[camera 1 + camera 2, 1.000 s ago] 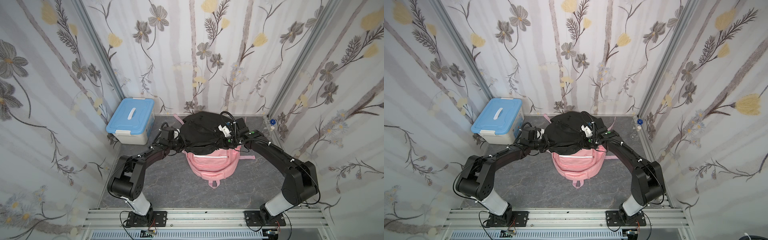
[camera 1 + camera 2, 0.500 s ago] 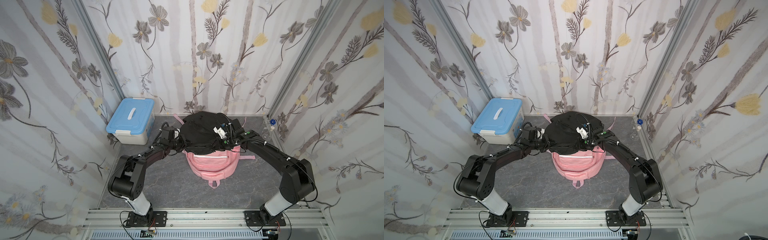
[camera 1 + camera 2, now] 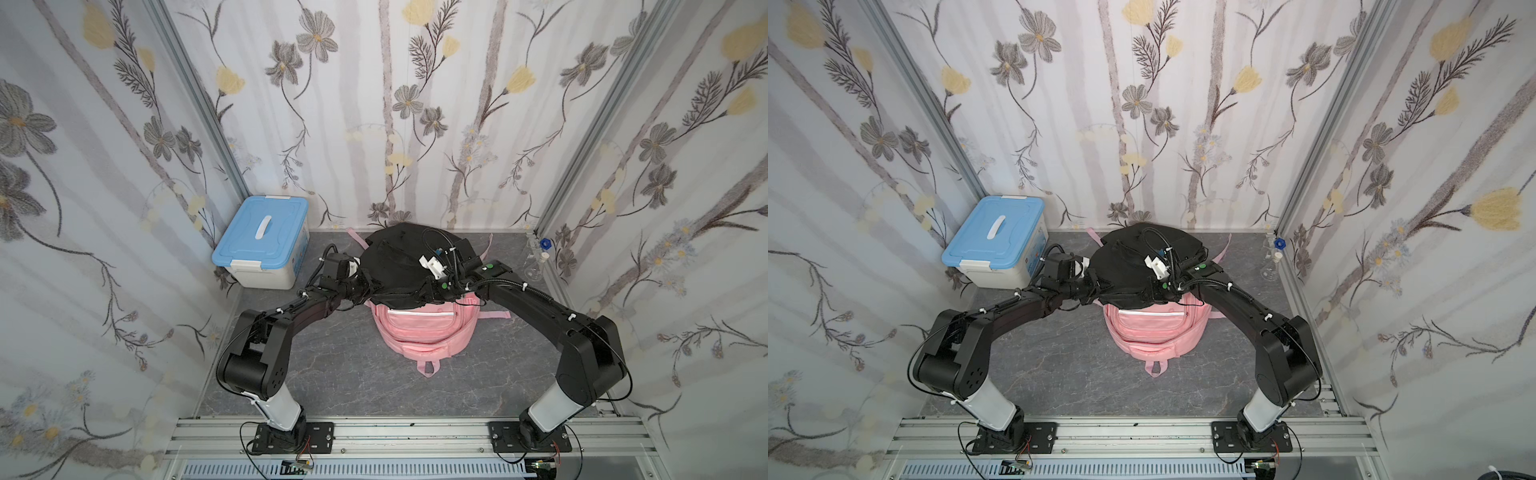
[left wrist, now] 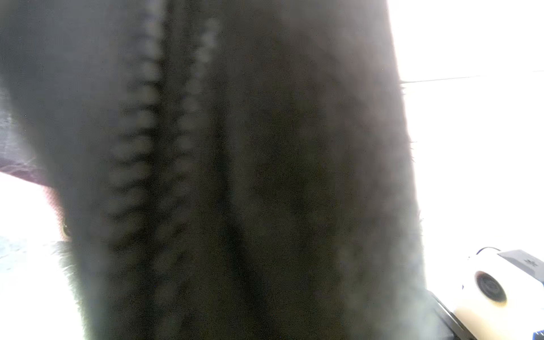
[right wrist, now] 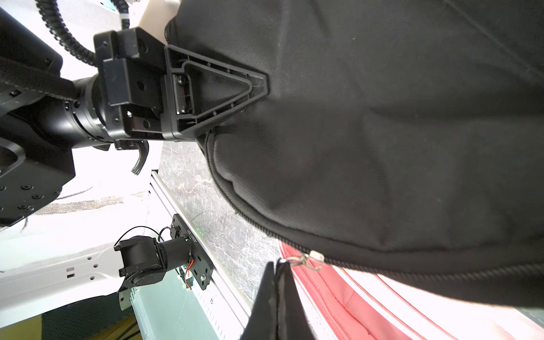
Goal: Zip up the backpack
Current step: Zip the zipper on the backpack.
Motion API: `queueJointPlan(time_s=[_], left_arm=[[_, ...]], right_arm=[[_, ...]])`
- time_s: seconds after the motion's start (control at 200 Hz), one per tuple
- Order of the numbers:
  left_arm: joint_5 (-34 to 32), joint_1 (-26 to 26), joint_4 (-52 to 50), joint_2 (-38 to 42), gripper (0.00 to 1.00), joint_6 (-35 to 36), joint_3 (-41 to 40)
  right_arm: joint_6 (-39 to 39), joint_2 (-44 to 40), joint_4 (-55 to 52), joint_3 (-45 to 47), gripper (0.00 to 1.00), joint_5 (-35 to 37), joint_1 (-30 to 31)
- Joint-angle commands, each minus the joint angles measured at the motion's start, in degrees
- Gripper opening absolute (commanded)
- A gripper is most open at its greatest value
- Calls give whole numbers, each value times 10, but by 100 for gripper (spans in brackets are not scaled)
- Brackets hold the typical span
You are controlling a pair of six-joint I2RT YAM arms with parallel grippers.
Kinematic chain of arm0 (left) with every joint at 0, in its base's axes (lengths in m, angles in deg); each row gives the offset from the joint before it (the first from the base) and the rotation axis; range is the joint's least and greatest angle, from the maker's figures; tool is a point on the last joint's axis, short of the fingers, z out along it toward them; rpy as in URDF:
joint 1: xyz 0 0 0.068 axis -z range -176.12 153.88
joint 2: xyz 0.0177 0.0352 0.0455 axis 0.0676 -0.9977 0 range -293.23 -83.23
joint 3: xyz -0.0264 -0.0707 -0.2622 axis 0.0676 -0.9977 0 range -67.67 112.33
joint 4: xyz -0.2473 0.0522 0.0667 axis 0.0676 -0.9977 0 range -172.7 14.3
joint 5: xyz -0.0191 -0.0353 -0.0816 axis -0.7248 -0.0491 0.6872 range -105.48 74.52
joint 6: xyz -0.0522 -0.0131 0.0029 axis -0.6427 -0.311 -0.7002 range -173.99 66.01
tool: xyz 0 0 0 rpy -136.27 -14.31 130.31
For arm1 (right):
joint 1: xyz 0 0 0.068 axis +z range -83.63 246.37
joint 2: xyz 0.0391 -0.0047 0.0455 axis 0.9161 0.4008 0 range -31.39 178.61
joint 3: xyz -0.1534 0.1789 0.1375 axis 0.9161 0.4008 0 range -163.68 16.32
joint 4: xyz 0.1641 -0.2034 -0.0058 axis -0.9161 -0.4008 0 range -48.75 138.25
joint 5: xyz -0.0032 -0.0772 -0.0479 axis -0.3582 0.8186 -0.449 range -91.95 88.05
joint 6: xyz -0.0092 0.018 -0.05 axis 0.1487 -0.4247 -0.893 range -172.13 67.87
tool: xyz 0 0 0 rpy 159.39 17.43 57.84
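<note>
Your black backpack (image 3: 399, 266): centre of frame in both top views, near back wall, lying atop pink backpack (image 3: 419, 332). Your left gripper (image 3: 368, 286): fingers together, clamped on black backpack's left edge fabric. Your right gripper (image 5: 278, 266): fingers together, pinching zipper pull (image 5: 307, 259) at front rim. Blue-lidded box (image 3: 262, 245): left of centre, apart.

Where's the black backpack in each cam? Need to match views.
Top view: black backpack, centre rear.
Top view: same spot.
Left wrist: blurred dark fabric fills most of the frame.
Right wrist: fills the upper right, zipper pull on its edge.
Landmark: pink backpack under its near edge, also in the right wrist view.
</note>
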Motion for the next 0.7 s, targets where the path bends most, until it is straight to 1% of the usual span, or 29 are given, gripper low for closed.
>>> queueJointPlan(time_s=[0.0,0.694], left_arm=[[-5,1,31,-1,0,-3,6],[-9,7,44,3,0,-14,-3]], right_arm=[[5,4,6,-8,0,-27,7],[11,53,11,-61,0,-33,59]])
